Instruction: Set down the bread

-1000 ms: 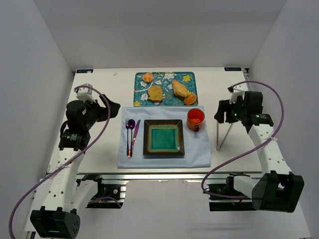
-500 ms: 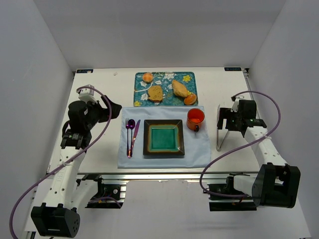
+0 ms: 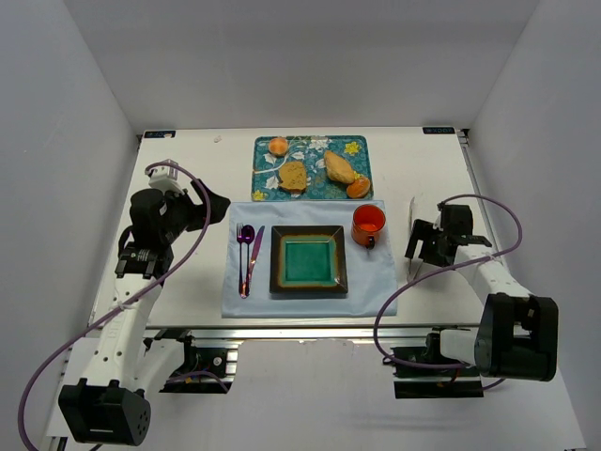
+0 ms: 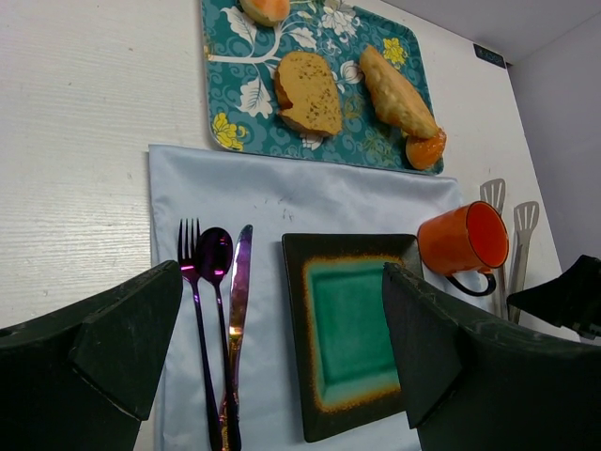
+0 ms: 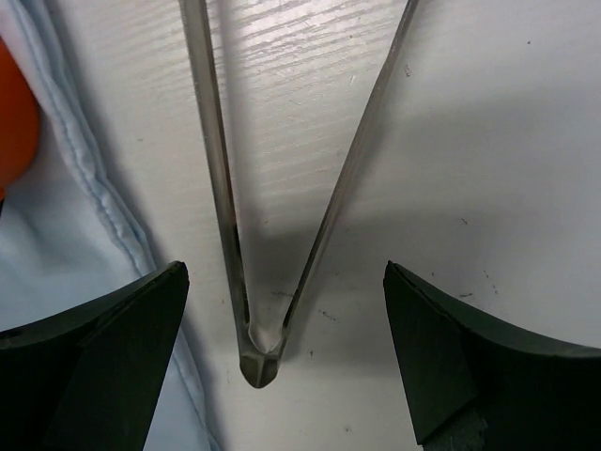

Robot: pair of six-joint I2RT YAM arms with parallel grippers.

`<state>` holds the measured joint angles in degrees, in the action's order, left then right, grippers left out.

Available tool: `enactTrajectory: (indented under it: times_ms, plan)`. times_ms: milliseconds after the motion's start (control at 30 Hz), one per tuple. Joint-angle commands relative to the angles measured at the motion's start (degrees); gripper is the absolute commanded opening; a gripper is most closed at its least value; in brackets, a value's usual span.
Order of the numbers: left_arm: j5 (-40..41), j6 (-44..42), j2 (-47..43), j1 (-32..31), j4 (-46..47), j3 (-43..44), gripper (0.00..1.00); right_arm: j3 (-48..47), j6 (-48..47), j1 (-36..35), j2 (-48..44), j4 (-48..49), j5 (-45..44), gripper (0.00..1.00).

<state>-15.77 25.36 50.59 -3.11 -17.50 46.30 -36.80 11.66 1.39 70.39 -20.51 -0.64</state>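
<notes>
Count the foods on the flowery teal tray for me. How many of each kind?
Long golden-tan pastry-like bread: 1
Flat brown bread slice: 1
Small round orange bun: 1
Peeled mandarin: 1
Total: 4

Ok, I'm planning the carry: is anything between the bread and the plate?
Nothing visible. From the bread on the tray straight to the plate lies only bare placemat; the mug stands right of that line.
</notes>
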Motion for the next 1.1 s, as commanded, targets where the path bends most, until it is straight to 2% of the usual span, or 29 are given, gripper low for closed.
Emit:
enactTrajectory:
  times_ms: [0,333,533,600,733,833,867,1033,1067]
  plan:
    - [-0.93,0.56,-0.31,0.04,1.06,0.28,0.95,1.2,1.87,0.11,1.15,4.86,-2.43,0.89]
    - [-0.49,1.62,-1.63,0.04,0.62,-0.42,0.95,1.99,3.28,0.02,7.21,14.0,-4.62,0.88]
    - [0.3,1.79,-2.77,0.04,-0.43,-0.51,0.95,1.99,3.98,0.02,10.03,16.29,-6.47,0.8]
    - [0.74,1.79,-3.3,0.04,-0.78,-0.6,0.95,1.82,3.98,0.02,10.47,16.03,-6.47,0.74]
    - [1.27,1.79,-4.0,0.04,-1.22,-0.69,0.95,1.9,3.63,0.02,10.29,15.59,-6.83,0.68]
    - [1.27,1.88,-4.09,0.04,-1.14,-0.95,0.95,2.78,3.54,0.02,9.77,15.59,-6.56,0.61]
    - [1.18,1.88,-4.09,0.04,-1.05,-0.95,0.95,2.96,3.28,0.02,9.5,15.85,-6.48,0.55]
    - [0.92,1.88,-3.83,0.04,-0.52,-0.6,0.95,1.74,0.83,0.02,8.01,15.86,-6.21,0.37]
    - [0.83,1.79,-3.74,0.04,-0.52,-0.51,0.95,1.38,0.21,0.02,7.4,15.77,-6.04,0.3]
